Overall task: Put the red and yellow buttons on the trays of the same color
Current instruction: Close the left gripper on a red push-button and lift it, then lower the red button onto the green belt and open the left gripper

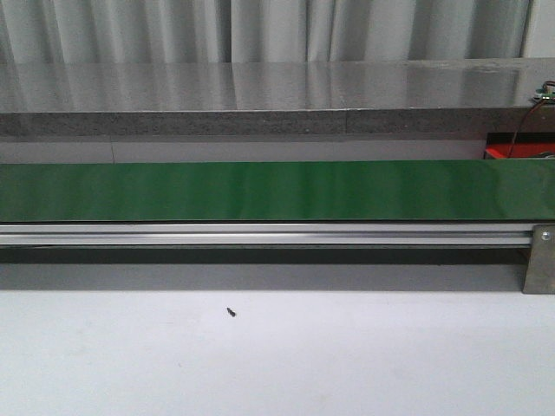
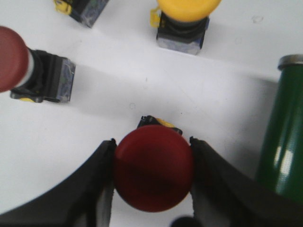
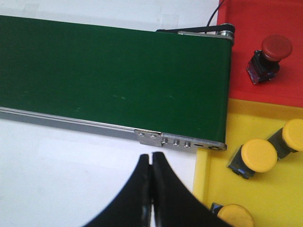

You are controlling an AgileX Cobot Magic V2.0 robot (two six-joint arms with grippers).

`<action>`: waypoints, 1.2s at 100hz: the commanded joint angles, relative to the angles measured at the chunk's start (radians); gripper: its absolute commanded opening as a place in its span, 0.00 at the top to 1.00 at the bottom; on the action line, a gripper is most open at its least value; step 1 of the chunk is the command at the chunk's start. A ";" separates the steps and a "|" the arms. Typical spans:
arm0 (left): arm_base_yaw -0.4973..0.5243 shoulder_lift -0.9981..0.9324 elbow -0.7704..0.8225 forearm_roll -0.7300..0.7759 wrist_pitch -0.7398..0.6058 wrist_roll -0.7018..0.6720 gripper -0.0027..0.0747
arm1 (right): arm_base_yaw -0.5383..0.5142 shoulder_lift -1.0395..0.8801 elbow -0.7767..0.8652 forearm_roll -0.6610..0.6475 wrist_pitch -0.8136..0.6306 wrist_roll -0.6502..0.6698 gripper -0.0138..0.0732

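In the left wrist view my left gripper [image 2: 152, 144] is shut on a red button [image 2: 153, 168], its fingers pressed against both sides of the round cap. Another red button [image 2: 12, 64] stands upright nearby on the white table, and a yellow button [image 2: 186, 14] stands beyond. In the right wrist view my right gripper [image 3: 151, 157] is shut with nothing in it, over the white table beside the yellow tray [image 3: 270, 196]. That tray holds three yellow buttons [image 3: 258, 155]. The red tray [image 3: 246, 23] holds one red button [image 3: 272, 51].
A long green conveyor belt [image 1: 260, 191] crosses the table, with its aluminium rail [image 1: 260, 234] in front. Its end [image 3: 208, 85] meets both trays. A belt roller end [image 2: 284, 137] stands close to the left gripper. A small dark screw [image 1: 231, 311] lies on the table. Neither arm shows in the front view.
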 commanded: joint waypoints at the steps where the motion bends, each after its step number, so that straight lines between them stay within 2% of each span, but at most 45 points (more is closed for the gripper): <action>1: -0.005 -0.120 -0.030 -0.006 -0.019 -0.009 0.92 | -0.001 -0.016 -0.033 0.021 -0.044 -0.001 0.92; 22: -0.005 -0.250 -0.030 -0.045 0.080 -0.009 0.92 | -0.001 -0.016 -0.033 0.021 -0.044 -0.001 0.92; 37: -0.013 -0.303 -0.030 -0.130 0.135 0.058 0.92 | -0.001 -0.016 -0.033 0.021 -0.044 -0.001 0.92; 61: -0.087 -0.311 -0.030 -0.154 0.222 0.071 0.92 | -0.001 -0.016 -0.033 0.021 -0.044 -0.001 0.92; 90: -0.191 -0.311 -0.030 -0.154 0.230 0.071 0.92 | -0.001 -0.016 -0.033 0.021 -0.044 -0.001 0.92; 120: -0.214 -0.270 -0.022 -0.154 0.246 0.071 0.92 | -0.001 -0.016 -0.033 0.021 -0.044 -0.001 0.92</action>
